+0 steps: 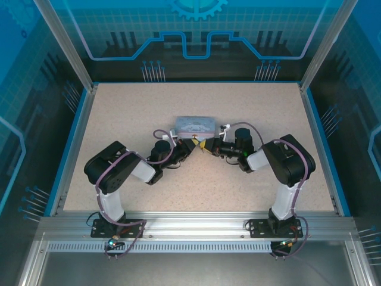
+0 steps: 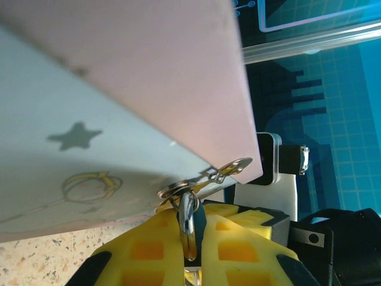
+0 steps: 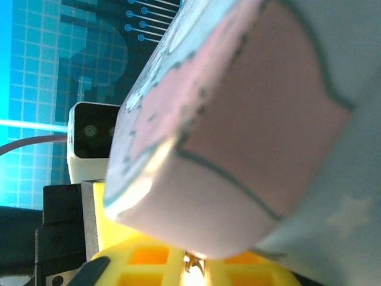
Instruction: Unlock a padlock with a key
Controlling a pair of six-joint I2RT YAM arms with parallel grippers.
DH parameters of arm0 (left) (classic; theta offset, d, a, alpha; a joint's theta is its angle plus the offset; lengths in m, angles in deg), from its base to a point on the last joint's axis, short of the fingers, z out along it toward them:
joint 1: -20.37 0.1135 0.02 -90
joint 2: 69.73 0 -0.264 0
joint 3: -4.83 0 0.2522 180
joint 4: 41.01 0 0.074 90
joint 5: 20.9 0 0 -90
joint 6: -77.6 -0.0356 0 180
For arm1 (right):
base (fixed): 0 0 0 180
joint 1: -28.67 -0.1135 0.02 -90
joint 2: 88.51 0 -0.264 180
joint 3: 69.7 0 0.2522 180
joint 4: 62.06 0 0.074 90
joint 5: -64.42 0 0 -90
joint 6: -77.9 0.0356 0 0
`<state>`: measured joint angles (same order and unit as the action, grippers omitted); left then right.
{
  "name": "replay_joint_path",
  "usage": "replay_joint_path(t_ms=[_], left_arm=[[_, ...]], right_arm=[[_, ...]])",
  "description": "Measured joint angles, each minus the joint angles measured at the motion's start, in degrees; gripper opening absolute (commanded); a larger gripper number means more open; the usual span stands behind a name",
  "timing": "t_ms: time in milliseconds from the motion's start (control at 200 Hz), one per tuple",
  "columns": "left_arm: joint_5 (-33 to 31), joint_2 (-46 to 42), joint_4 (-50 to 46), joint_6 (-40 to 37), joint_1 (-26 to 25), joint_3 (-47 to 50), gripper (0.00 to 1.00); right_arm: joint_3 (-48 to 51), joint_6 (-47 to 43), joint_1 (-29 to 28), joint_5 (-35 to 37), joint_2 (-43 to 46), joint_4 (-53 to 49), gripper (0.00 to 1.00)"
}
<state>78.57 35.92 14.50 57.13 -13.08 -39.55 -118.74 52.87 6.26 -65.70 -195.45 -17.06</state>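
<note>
The padlock (image 2: pixel 201 219) has a teal body and a shiny shackle hooked through the metal hasp ring (image 2: pixel 177 189) on the front of the pale-blue tin (image 1: pixel 193 125). My left gripper (image 2: pixel 191 210) is shut on the padlock, its yellow pads pressed against both sides. In the top view the left gripper (image 1: pixel 189 145) and the right gripper (image 1: pixel 206 146) meet tip to tip just under the tin's front edge. In the right wrist view a small brassy piece, the key (image 3: pixel 193 266), sits between the yellow pads of the right gripper (image 3: pixel 194 262), close under the tin's rounded corner. Most of the key is hidden.
The tin (image 2: pixel 89 119) stands in the middle of the speckled table (image 1: pixel 119 119), looming over both wrist cameras. The right arm's white camera housing (image 2: pixel 268 158) is close behind the padlock. A blue rim (image 1: pixel 71 143) and metal posts border the table.
</note>
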Motion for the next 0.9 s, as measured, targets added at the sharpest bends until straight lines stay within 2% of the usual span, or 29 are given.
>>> replay_joint_path(t_ms=[70,310,450,545,680,775,900], left_arm=[[1.6,0.0,0.0,-0.3,0.1,0.0,0.0],[6.7,0.3,-1.8,-1.4,0.0,0.0,0.0],[8.1,0.5,-2.0,-1.3,0.0,0.0,0.0],[8.7,0.5,-2.2,-1.2,0.0,0.0,0.0],[9.7,0.5,-2.4,-0.5,0.5,0.0,0.0],[10.2,0.5,-3.2,0.1,0.8,0.0,0.0],[10.6,-0.5,-6.0,1.1,1.3,0.0,0.0]], right_arm=[[1.0,-1.2,0.4,0.0,0.6,-0.7,0.37],[6.0,-5.6,1.7,-2.6,4.0,-3.9,0.52],[7.3,-13.6,2.2,-1.0,11.1,-13.6,0.61],[7.3,-20.3,2.2,2.2,17.6,-21.1,0.64],[7.3,-30.8,-0.5,11.1,27.3,-30.9,0.62],[7.5,-39.2,-8.0,21.9,33.5,-36.1,0.59],[10.1,-49.0,-17.3,35.6,39.3,-37.1,0.55]])
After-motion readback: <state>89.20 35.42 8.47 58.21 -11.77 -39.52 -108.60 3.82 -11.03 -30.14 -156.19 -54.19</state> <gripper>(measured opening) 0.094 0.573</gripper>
